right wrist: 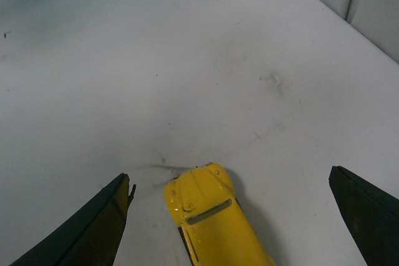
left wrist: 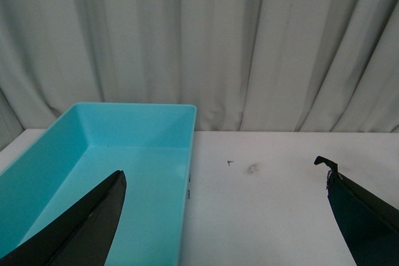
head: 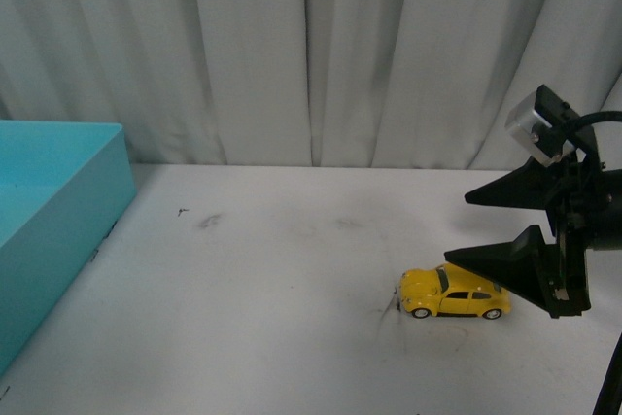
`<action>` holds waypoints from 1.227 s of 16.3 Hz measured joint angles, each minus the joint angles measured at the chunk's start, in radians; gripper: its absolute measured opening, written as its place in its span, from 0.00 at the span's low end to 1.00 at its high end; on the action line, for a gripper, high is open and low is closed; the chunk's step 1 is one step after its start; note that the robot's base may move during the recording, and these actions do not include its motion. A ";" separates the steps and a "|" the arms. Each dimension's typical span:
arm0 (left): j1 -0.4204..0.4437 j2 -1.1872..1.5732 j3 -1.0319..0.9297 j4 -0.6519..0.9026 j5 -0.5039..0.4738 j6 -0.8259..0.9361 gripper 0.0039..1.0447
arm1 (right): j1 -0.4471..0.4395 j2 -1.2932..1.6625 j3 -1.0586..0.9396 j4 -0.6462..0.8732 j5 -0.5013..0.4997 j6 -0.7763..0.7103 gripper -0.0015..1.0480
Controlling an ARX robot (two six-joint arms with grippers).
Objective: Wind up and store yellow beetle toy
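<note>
The yellow beetle toy (head: 455,293) stands on its wheels on the white table, right of centre, nose pointing left. My right gripper (head: 457,228) is open at the right, its black fingers just above and behind the toy's rear. In the right wrist view the toy (right wrist: 209,219) lies between the two wide-apart fingers (right wrist: 87,232), untouched, with my right gripper (right wrist: 230,179) over its rear. My left gripper (left wrist: 225,175) is open and empty, seen only in the left wrist view, hovering near the teal bin (left wrist: 93,154).
The teal open bin (head: 58,206) stands at the table's left edge. A white curtain (head: 311,46) hangs behind the table. Dark scuff marks (head: 209,221) dot the white tabletop (head: 272,318).
</note>
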 joint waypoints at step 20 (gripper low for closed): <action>0.000 0.000 0.000 0.000 0.000 0.000 0.94 | 0.030 0.233 0.332 -0.621 0.116 -0.799 0.68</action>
